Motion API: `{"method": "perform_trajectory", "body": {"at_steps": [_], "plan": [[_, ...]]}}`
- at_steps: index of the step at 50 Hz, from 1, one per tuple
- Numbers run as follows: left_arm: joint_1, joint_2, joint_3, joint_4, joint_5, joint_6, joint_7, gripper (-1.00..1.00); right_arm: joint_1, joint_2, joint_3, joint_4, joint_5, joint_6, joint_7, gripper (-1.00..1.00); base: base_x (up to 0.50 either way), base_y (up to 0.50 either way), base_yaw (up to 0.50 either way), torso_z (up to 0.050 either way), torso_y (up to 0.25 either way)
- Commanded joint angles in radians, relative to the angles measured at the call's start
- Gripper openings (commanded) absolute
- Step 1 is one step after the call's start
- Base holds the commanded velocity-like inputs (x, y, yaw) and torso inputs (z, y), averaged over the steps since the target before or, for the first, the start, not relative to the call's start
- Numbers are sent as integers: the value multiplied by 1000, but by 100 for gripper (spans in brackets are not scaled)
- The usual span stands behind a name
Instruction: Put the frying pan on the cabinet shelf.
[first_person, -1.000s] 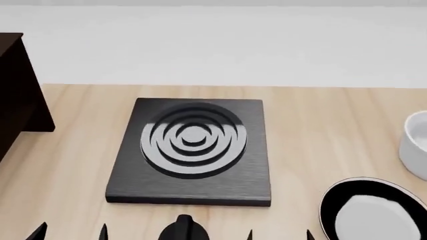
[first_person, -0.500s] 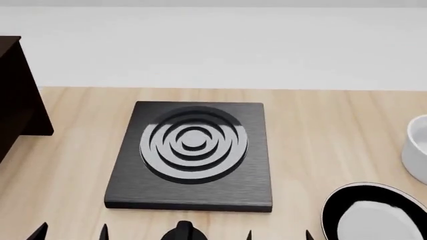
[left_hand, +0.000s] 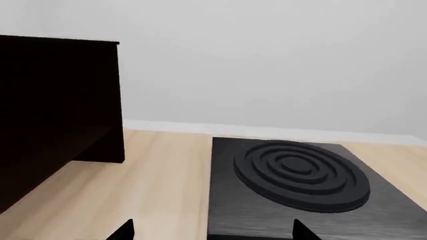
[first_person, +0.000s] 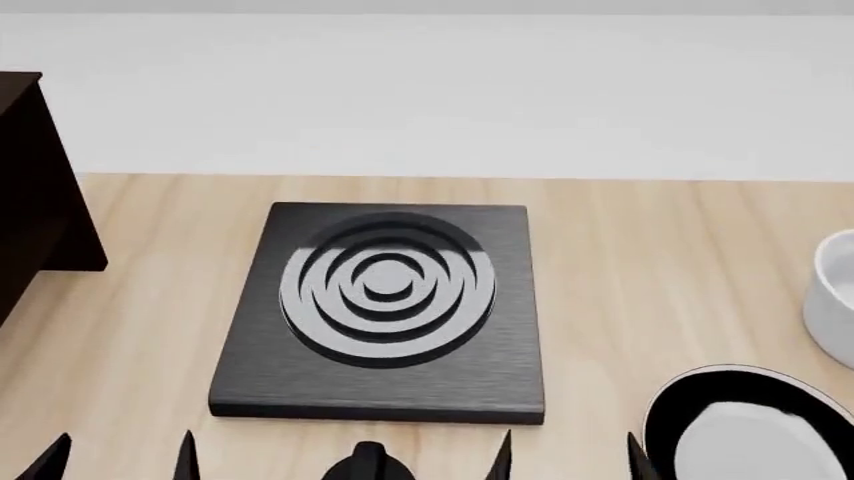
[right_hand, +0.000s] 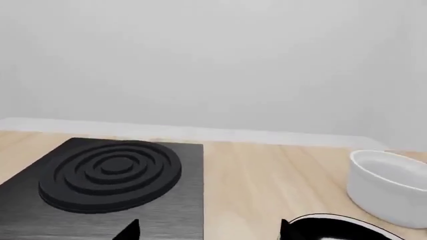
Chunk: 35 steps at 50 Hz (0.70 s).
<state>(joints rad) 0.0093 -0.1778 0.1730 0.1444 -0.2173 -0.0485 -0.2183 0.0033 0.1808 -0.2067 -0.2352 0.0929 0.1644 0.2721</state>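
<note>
The head view shows the frying pan (first_person: 741, 425), cut off at the lower right corner of the frame on the tabletop (first_person: 641, 260), its handle out of sight. The right wrist view catches only the pan's rim at the bottom edge, beside the white bowl (right_hand: 387, 182). The left wrist view shows most of the dark cabinet (left_hand: 57, 110) at its left, with no shelf board clearly distinguishable. The hob plate (first_person: 380, 310) sits centre. The left end effector (first_person: 118, 462) and right end effector (first_person: 567, 462) show only fingertips, spread apart, low at the bottom edge.
</note>
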Motion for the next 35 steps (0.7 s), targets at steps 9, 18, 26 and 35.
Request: {"method": "perform_trajectory", "body": {"at_steps": [9, 18, 26, 35], "plan": [[-77, -89, -21, 389, -157, -487, -90, 100, 77, 57, 141, -456, 147, 567, 71, 100, 0, 0, 0, 0, 0], [-150, -123, -53, 589, -267, -780, -168, 100, 199, 86, 255, -596, 270, 1079, 94, 100, 0, 0, 0, 0, 0], [-144, -120, -40, 584, -276, -803, -178, 100, 244, 101, 334, -551, 331, 1322, 84, 100, 0, 0, 0, 0, 0], [-132, -124, -26, 558, -267, -774, -167, 100, 186, 104, 463, -468, 361, 1337, 37, 100, 0, 0, 0, 0, 0]]}}
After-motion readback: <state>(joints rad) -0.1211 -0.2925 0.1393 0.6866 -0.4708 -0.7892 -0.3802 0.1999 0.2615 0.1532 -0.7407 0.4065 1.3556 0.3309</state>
